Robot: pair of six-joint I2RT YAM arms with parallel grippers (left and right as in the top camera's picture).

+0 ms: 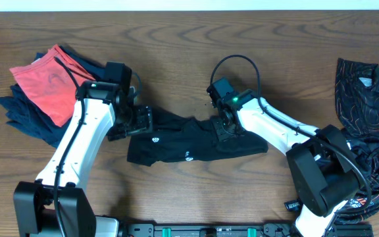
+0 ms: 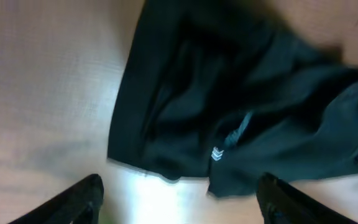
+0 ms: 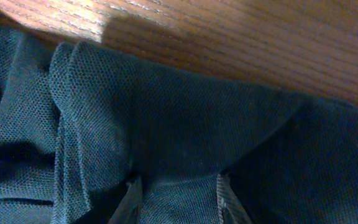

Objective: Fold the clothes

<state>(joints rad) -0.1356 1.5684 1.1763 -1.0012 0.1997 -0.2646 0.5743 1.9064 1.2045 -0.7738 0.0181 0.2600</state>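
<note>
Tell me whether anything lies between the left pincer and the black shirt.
Nothing visible does. The left pincer is open in the air above the black shirt's left end.

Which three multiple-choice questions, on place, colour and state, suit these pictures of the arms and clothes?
1. Where is the black shirt? A. on a chair; B. in the middle of the table; C. on the floor.
2. The top garment of the pile is: A. red; B. green; C. white.
3. The left hand is: A. shut on the shirt; B. open, empty; C. unseen.
B: overhead, it lies mid-table. A: red lies uppermost. B: its fingers stand apart, nothing between.
</note>
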